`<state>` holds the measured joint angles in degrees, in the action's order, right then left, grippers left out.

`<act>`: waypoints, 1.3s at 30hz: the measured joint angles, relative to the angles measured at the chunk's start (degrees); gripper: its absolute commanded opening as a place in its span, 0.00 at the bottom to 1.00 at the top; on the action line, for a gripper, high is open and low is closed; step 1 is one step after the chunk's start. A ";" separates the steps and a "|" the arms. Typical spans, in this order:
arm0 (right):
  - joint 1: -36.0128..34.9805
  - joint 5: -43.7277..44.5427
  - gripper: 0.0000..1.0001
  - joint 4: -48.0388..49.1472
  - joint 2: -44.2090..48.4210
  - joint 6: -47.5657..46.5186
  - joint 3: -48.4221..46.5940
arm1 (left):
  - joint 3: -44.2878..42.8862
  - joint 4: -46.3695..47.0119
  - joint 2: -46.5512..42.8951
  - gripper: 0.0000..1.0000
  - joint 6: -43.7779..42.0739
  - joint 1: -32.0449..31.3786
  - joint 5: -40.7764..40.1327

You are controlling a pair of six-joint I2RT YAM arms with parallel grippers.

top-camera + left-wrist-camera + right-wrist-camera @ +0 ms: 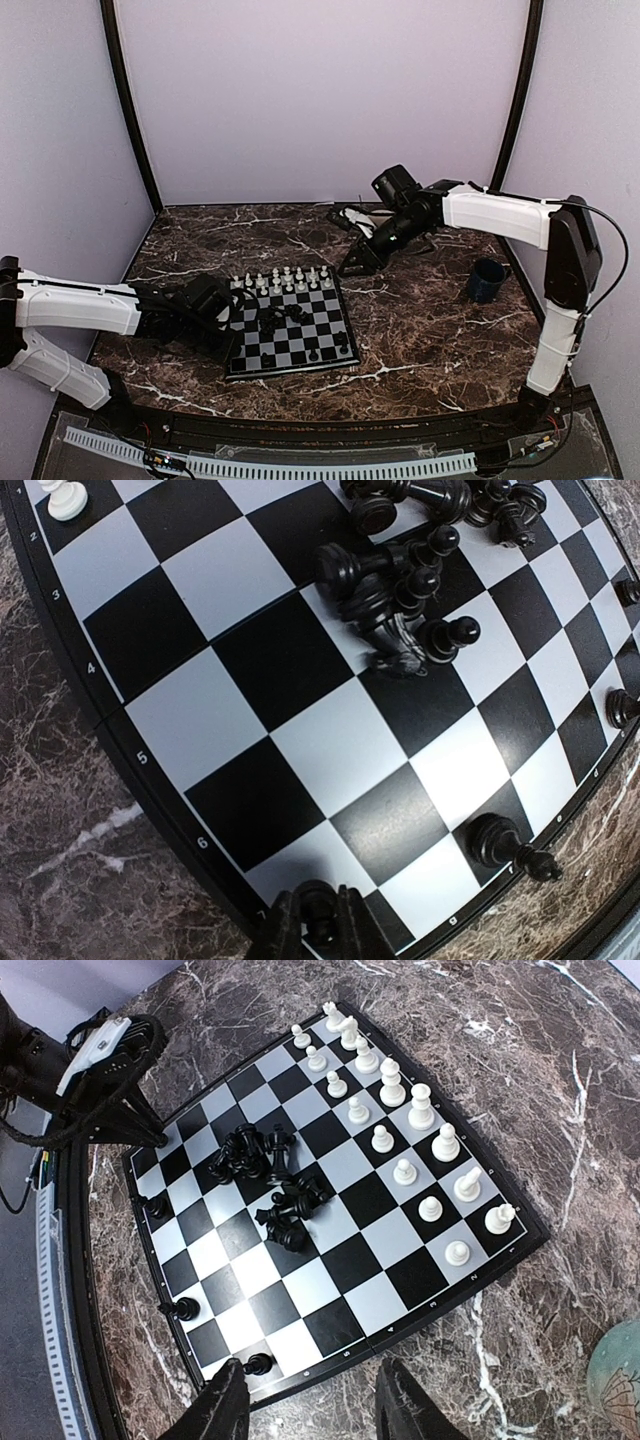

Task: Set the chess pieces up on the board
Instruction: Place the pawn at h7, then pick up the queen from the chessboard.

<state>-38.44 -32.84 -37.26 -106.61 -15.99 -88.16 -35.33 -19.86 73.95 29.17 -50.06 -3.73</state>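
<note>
The board (290, 352) lies at the table's middle. White chess pieces (282, 281) stand in two rows along its far edge, and they show in the right wrist view as white pieces (405, 1130). Black pieces (400, 590) lie heaped mid-board. A few black pieces (183, 1308) stand along the near edge. My left gripper (320, 925) is shut on a small black pawn (318, 905) over a light square by the board's near left corner. My right gripper (315, 1415) is open and holds nothing. It hovers above the marble beside the board's right edge.
A dark blue mug (487, 280) stands on the marble at the right. The left arm (100, 1070) reaches over the board's left side. Dark rails and pale walls enclose the table.
</note>
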 measured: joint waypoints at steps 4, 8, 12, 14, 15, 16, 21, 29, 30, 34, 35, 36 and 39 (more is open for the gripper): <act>0.00 -0.02 0.44 0.00 -0.26 0.00 0.00 | 0.00 0.13 0.02 0.26 0.00 0.00 0.00; 0.00 -0.11 0.44 0.00 -0.35 0.00 0.00 | -0.11 0.02 0.02 0.42 0.28 0.00 -0.07; 0.00 -0.37 0.45 -0.04 -0.35 -0.04 0.00 | -0.85 -1.29 -0.92 0.50 0.20 0.00 -0.26; 0.00 -0.42 0.45 -0.09 -0.35 -0.13 0.00 | -2.19 -2.86 -2.60 0.52 -0.20 0.00 -0.48; -0.02 -0.42 0.45 -0.13 -0.35 -0.22 -0.02 | -3.02 -3.50 -3.67 0.53 -0.52 0.00 -0.66; -0.07 -0.44 0.45 -0.24 -0.35 -0.26 -0.09 | -4.22 -4.31 -4.87 0.53 -0.92 0.00 -0.85; -0.44 -0.24 0.45 -1.11 -1.36 -0.59 -2.01 | -10.32 -5.38 -8.04 0.98 -3.96 0.00 -3.26; -4.09 3.26 0.44 -4.15 -6.75 -1.75 -8.81 | -18.12 -5.95 -4.04 0.99 -4.52 4.20 -7.63; -4.79 3.89 0.44 -4.72 -7.78 -1.92 -10.19 | -18.73 -5.57 -3.15 0.99 -4.57 4.74 -8.26; -7.10 5.81 0.44 -7.17 -12.48 -2.45 -15.98 | -16.57 0.57 -2.78 0.99 -5.44 8.90 -9.84; -7.63 6.21 0.44 -7.78 -14.01 -2.58 -17.81 | -14.99 3.04 -3.41 0.99 -5.49 10.60 -9.01; -7.96 6.56 0.43 -8.28 -15.12 -2.64 -19.04 | -13.75 4.90 -3.89 0.99 -5.44 12.50 -7.87; -9.11 7.58 0.43 -10.32 -19.37 -3.13 -23.61 | -12.46 9.64 -4.26 0.99 -3.19 19.76 -2.34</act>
<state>-47.55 -25.26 -47.57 -125.97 -19.11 -111.77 -47.79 -10.22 69.69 25.98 -30.30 -6.07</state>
